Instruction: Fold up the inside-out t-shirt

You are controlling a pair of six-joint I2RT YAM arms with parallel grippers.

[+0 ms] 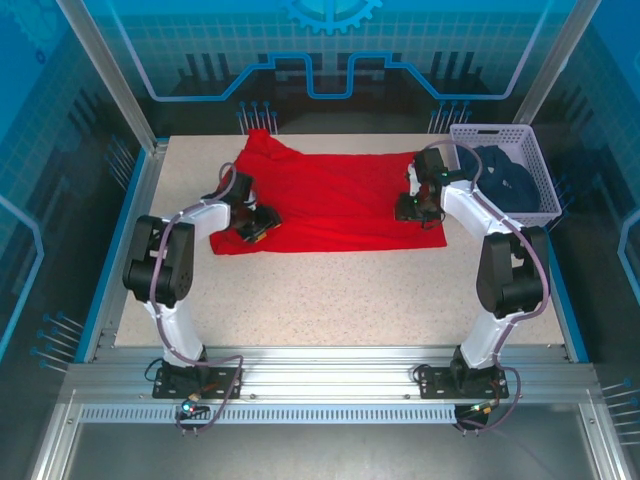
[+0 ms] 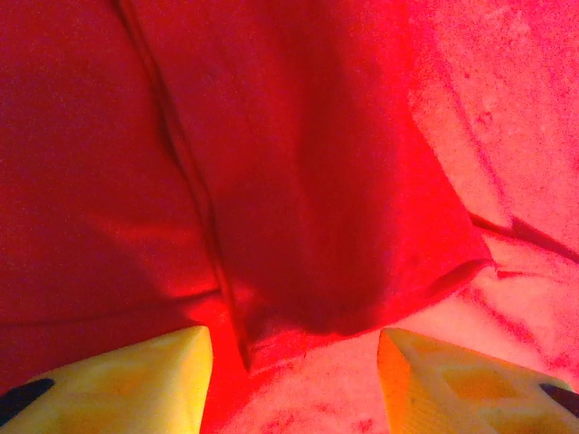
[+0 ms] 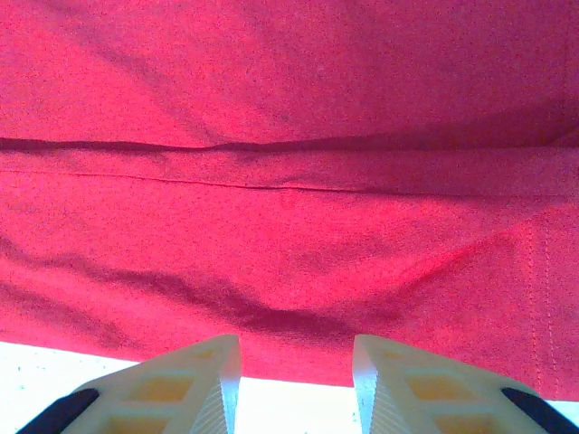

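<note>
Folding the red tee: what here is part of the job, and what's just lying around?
Job:
- red t-shirt
- left hand
- right hand

Lying about:
- white basket
- dark navy garment inside it

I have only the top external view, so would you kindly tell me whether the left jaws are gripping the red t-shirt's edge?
Observer: No. In the left wrist view the left jaws stand apart, and a corner of the t-shirt lies ahead of them, not pinched.
Operator: Thank you. And the right jaws?
Observer: They are apart too. In the right wrist view the hem ends just at their tips, with bare table showing between them.
</note>
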